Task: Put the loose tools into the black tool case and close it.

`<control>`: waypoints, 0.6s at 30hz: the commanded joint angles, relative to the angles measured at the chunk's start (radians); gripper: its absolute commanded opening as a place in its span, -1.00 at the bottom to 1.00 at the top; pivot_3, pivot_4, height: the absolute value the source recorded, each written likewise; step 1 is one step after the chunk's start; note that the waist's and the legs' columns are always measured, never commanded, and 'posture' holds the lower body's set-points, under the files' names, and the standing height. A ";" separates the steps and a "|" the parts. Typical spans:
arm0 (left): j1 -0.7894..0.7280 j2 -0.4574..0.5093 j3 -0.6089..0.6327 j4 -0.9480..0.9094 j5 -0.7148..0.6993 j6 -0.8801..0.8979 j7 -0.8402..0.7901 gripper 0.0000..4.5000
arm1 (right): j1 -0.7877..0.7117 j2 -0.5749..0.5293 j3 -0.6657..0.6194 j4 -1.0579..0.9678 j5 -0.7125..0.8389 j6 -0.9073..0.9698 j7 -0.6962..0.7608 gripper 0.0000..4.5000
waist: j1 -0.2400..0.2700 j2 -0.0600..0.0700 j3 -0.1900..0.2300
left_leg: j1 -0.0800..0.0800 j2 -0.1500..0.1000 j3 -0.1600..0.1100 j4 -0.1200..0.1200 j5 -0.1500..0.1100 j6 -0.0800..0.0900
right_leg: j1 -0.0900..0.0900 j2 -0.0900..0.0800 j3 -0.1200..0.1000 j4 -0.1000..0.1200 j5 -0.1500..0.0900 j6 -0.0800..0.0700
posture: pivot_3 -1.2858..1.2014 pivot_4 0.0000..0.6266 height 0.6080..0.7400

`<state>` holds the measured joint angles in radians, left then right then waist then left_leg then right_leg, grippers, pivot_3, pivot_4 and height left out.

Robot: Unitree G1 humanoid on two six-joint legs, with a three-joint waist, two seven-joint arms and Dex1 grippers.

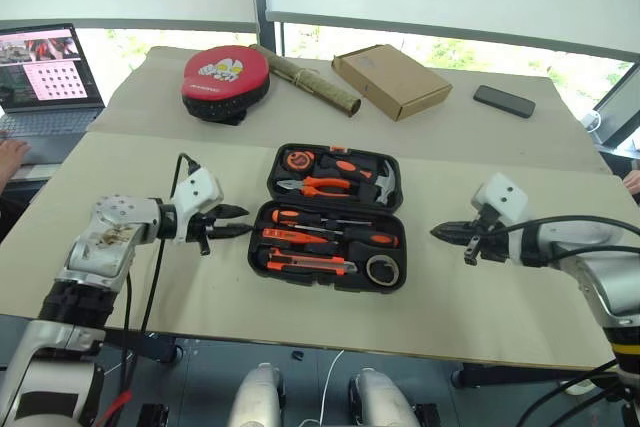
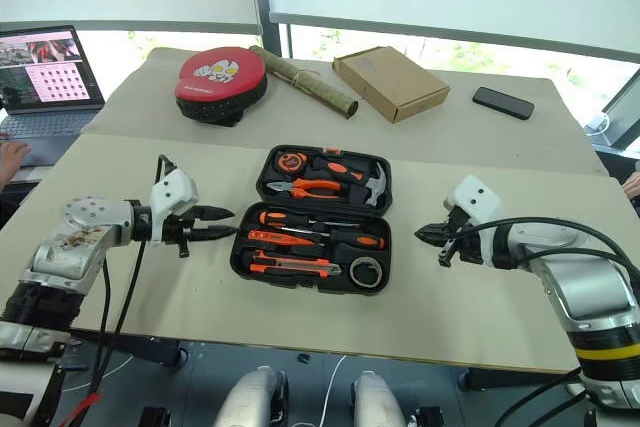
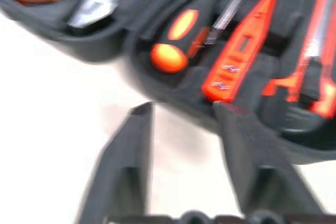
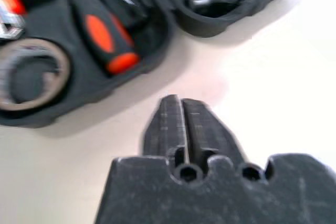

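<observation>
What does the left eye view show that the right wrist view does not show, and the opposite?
Left eye view alone: the laptop, the red round pad, the cardboard box, the phone, the left gripper beside the case, its fingers apart, and the pliers.

Right wrist view alone: the right gripper seen close, its fingers pressed together, empty, above the bare table.

Both: the open black tool case, the tape roll and the hammer head.
</observation>
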<state>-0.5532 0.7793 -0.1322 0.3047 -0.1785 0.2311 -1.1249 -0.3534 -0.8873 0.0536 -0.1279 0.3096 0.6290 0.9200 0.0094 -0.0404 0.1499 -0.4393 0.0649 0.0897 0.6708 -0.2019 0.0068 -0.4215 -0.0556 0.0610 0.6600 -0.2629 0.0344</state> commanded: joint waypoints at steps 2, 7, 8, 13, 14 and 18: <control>-0.055 -0.065 -0.034 0.053 0.060 -0.032 0.032 -0.98 | -0.069 0.042 0.083 0.101 -0.092 -0.120 0.023 -1.00 | 0.000 0.000 0.000 | -0.001 0.000 0.001 0.000 0.000 0.000 | -0.001 0.000 0.000 0.000 0.000 0.000 | 0.03 -0.52 1.00; -0.076 -0.123 -0.027 0.041 0.025 0.016 0.000 -0.98 | -0.128 0.090 0.147 0.151 -0.147 -0.179 0.048 -1.00 | 0.001 0.000 0.000 | -0.002 0.000 0.000 0.002 0.000 0.000 | -0.001 0.000 0.000 0.002 0.000 0.000 | 0.03 -0.52 1.00; -0.073 -0.129 -0.026 0.032 0.015 0.021 -0.013 -0.98 | -0.137 0.099 0.153 0.152 -0.149 -0.181 0.054 -1.00 | 0.002 0.000 0.000 | -0.002 0.000 0.000 0.002 0.000 0.000 | -0.001 0.000 0.000 0.002 0.000 0.000 | 0.03 -0.52 1.00; -0.012 -0.125 -0.028 -0.086 -0.041 0.050 -0.115 -0.98 | -0.099 0.073 0.162 0.050 -0.111 -0.164 0.158 -1.00 | 0.002 0.000 0.000 | -0.002 0.000 0.001 0.002 0.000 0.000 | -0.001 0.000 0.000 0.002 0.000 0.000 | 0.03 -0.52 1.00; 0.000 -0.120 -0.028 -0.111 -0.051 0.060 -0.131 -0.98 | -0.084 0.063 0.160 0.025 -0.100 -0.157 0.178 -1.00 | 0.003 0.000 0.000 | -0.002 0.000 0.000 0.002 0.000 0.000 | -0.001 0.000 0.000 0.002 0.000 0.000 | 0.03 -0.52 1.00; 0.057 -0.099 -0.028 -0.203 -0.075 0.115 -0.168 -0.98 | 0.012 0.006 0.133 -0.093 -0.072 -0.142 0.223 -1.00 | 0.003 0.000 0.000 | -0.003 0.000 -0.001 0.001 -0.001 0.000 | -0.002 0.000 -0.001 0.002 0.000 0.000 | 0.03 -0.52 1.00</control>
<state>-0.4911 0.7013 -0.1492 0.2037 -0.1885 0.3385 -1.2438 -0.3473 -0.8876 0.2029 -0.1089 0.1790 0.4937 1.0997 0.0122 -0.0404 0.1501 -0.4424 0.0651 0.0891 0.6722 -0.2026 0.0070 -0.4235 -0.0559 0.0601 0.6623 -0.2629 0.0348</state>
